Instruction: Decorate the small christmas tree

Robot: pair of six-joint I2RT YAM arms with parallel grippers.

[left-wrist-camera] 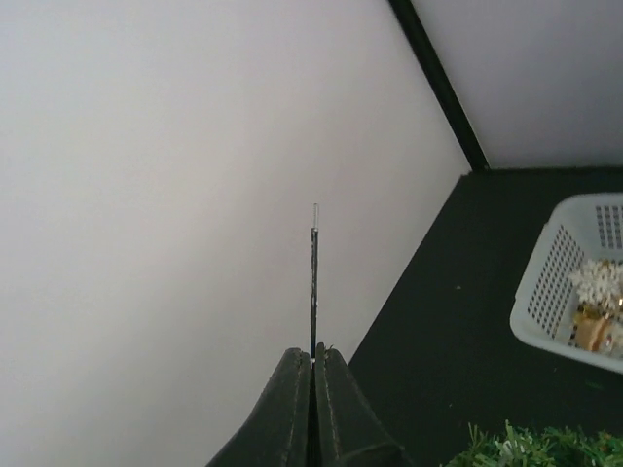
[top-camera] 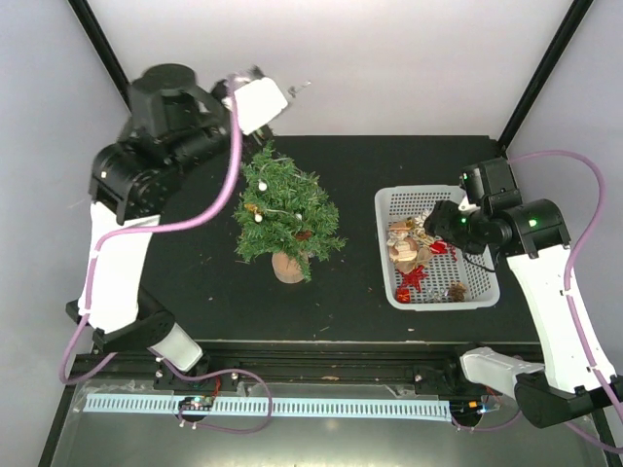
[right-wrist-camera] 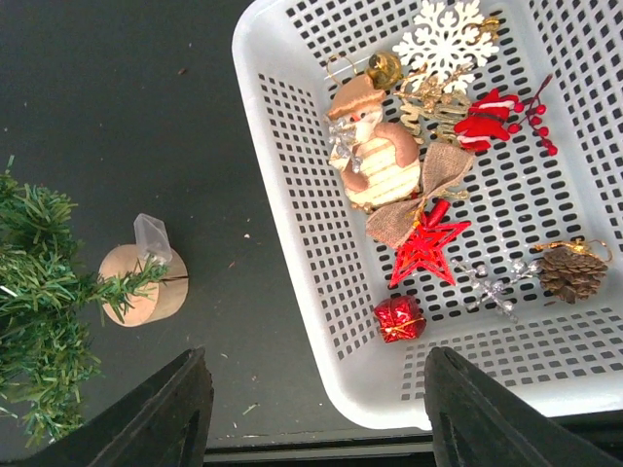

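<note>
A silver ornament is pinched in the left gripper near the small dark-green fir; the right gripper is spread wide above the white mesh basket

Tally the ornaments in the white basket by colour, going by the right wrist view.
Red: 4 (star, gift box, mitten piece, berry sprig)
Tan/brown: 3 (figure, burlap bow, pinecone)
Gold: 2 (bell, glitter piece)
White: 1 (snowflake)
Silver: 1 (silver sprig)
Total: 11
</note>
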